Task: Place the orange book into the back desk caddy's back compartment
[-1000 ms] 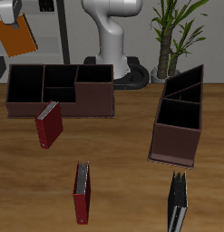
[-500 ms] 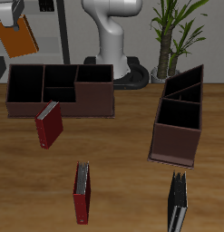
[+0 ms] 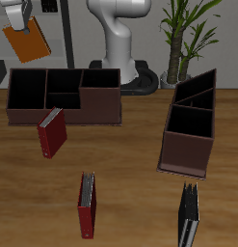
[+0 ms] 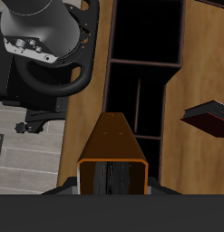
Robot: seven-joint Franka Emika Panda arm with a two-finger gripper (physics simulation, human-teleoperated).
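Up above the table, the gripper carries the orange book, which hangs tilted just beneath the fingers, in the air behind and over the end of the back desk caddy. Its two fingers are clenched on the book's upper edge. From the wrist view, the orange book runs straight out from the claw, its spine facing the camera and its cover edges framing the dark pages between the fingers; below it lies the back desk caddy, its black cells open.

On the table, the caddy stands near the back edge, broadside, with one dark-red book leaning just in front of its wall. A second dark-red book lies nearer the front edge. A black book stands at the front edge, close to a second caddy that is set end-on.
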